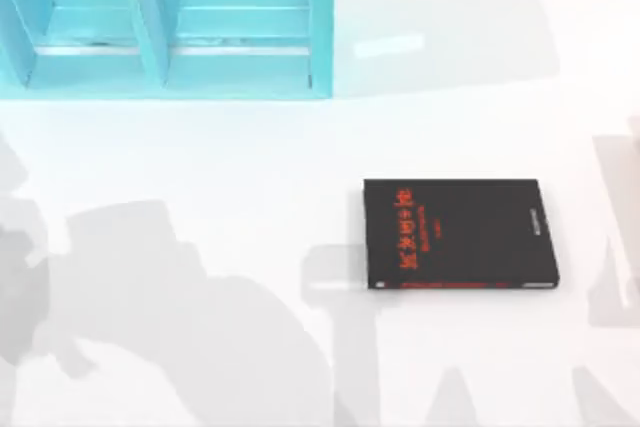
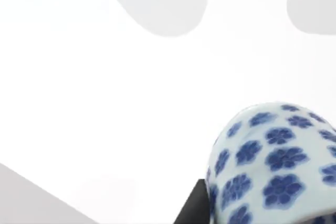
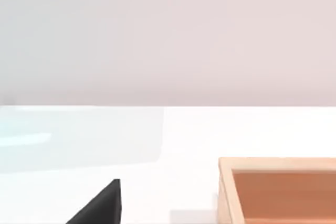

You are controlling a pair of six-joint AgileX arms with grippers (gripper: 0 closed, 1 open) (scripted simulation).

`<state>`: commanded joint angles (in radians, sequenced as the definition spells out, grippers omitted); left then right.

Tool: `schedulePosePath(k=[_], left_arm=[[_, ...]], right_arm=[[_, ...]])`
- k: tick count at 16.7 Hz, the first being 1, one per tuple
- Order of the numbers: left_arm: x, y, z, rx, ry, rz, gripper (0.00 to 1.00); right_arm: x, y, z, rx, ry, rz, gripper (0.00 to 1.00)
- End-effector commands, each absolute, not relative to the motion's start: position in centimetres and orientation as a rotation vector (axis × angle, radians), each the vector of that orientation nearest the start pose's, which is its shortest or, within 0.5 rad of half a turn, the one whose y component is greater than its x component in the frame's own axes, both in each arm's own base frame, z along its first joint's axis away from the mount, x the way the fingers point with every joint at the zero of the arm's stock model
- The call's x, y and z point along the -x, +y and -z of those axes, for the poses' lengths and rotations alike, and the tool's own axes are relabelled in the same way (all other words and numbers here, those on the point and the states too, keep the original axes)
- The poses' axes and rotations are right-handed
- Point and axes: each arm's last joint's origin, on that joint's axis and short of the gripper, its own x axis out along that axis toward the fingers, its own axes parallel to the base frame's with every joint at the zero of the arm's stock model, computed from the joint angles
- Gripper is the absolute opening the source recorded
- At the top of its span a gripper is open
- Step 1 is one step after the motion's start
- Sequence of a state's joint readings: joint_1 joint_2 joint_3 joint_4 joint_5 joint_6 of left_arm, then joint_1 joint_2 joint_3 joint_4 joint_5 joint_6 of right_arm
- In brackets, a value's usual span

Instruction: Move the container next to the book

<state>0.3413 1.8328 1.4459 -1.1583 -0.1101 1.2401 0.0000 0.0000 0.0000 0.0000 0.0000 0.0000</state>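
The blue-flowered white ceramic cup (image 2: 273,163) sits right up against the left wrist camera, its rounded patterned wall close before the lens and a dark finger pad (image 2: 193,203) touching its side, so I judge the left gripper is carrying it clear of the white table (image 2: 105,103); whether the fingers are truly pressed onto the cup or only beside it I cannot tell, since just one dark edge shows. In the top view the black book with red lettering (image 1: 455,235) lies flat right of the table's middle, its long axis running left to right, its red-lettered end toward the left arm's side. So the move turns on this: the book lies off to the right of the left gripper, and the cup must travel that way and come down just beside the book's near, left edge. The turquoise shelf unit (image 1: 165,22) stands at the far left. The right wrist view shows a black corner (image 3: 102,205) and a wooden tray (image 3: 278,187); the right gripper's fingers I cannot tell.
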Motion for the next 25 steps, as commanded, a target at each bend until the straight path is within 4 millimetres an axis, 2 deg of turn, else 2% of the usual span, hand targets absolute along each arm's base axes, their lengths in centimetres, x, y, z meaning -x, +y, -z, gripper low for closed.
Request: schedulePosePath(k=[4,7,11,15,17,20,22,25], left_arm=[[-37.5,4.6,-22.1,-0.612,1.536,0.434,0.00],[-39.7,-2.1,-22.2,-0.481,1.536,0.313,0.00],[-40.3,-10.9,-22.4,-0.316,1.534,0.187,0.00],[-39.0,-18.3,-22.5,-0.178,1.543,0.099,0.00],[-37.9,-21.3,-22.6,-0.123,1.551,0.067,0.00],[-36.3,-24.5,-22.8,-0.061,1.563,0.035,0.00],[-35.5,-25.9,-22.9,-0.033,1.569,0.023,0.00],[-34.9,-26.8,-23.0,-0.016,1.575,0.015,0.00]], right_arm=[[-10.6,-0.1,-16.0,0.000,0.000,0.000,1.00],[-10.6,-0.1,-16.0,0.000,0.000,0.000,1.00],[-10.6,-0.1,-16.0,0.000,0.000,0.000,1.00],[-10.6,-0.1,-16.0,0.000,0.000,0.000,1.00],[-10.6,-0.1,-16.0,0.000,0.000,0.000,1.00],[-10.6,-0.1,-16.0,0.000,0.000,0.000,1.00],[-10.6,-0.1,-16.0,0.000,0.000,0.000,1.00],[-10.6,-0.1,-16.0,0.000,0.000,0.000,1.00]])
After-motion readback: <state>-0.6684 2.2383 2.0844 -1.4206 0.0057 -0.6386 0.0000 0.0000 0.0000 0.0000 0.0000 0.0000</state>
